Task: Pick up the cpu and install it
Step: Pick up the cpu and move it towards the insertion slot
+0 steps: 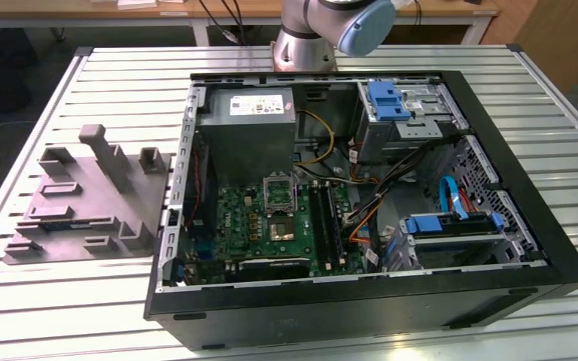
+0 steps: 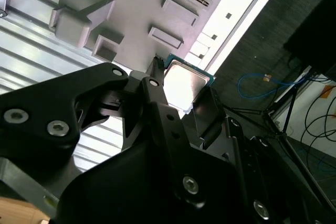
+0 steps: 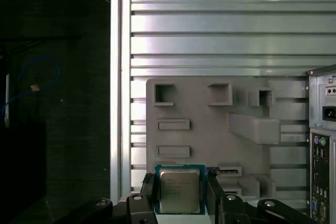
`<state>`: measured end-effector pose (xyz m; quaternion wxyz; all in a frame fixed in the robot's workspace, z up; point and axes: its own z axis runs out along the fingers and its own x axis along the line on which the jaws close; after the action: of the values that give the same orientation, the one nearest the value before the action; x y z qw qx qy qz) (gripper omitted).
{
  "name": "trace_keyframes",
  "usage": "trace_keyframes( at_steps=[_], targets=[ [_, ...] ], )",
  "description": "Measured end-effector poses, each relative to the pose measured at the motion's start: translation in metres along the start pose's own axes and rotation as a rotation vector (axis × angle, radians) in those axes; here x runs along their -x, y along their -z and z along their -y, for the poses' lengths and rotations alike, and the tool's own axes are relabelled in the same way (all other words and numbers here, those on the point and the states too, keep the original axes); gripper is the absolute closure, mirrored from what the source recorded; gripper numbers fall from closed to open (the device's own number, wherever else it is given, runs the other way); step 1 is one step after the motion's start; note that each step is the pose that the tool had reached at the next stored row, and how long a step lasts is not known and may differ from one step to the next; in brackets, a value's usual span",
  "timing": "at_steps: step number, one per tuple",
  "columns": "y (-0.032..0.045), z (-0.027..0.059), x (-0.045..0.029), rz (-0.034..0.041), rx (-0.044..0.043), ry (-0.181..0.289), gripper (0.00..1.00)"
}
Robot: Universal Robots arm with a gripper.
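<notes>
Cpu: clamped in the claw, one black finger against each of two opposite edges, silvery metal lid facing the first wrist camera. The claw is closed only to the chip's width and grips nothing else. The second wrist view shows the same grip, with the cpu between the finger ends of the claw and its teal edge showing along one side.

Behind the chip in both wrist views lies the grey moulded holder with its rectangular pockets and raised blocks, flat on the slatted aluminium desk. The cpu looks to be held clear of it, not seated in any pocket.

In the exterior view the holder lies on the desk at the exterior view's left, just beside the open computer case. The case lies on its side with the green motherboard exposed. Its socket has the metal frame swung up. The arm's base stands behind the case.
</notes>
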<state>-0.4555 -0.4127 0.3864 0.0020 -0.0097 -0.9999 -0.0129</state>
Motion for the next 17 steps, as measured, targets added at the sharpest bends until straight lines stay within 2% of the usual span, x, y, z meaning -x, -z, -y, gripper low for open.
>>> trace_keyframes(
  at_steps=[8, 10, 17],
  targets=[
    [0.0007, -0.0001, 0.0011, -0.0002, -0.0002, 0.0, 0.53],
    [0.0007, -0.0002, 0.0078, -0.0002, -0.0001, 0.0, 0.53],
    [0.0007, -0.0002, 0.0093, -0.0002, -0.0001, 0.0, 0.53]
  ],
)
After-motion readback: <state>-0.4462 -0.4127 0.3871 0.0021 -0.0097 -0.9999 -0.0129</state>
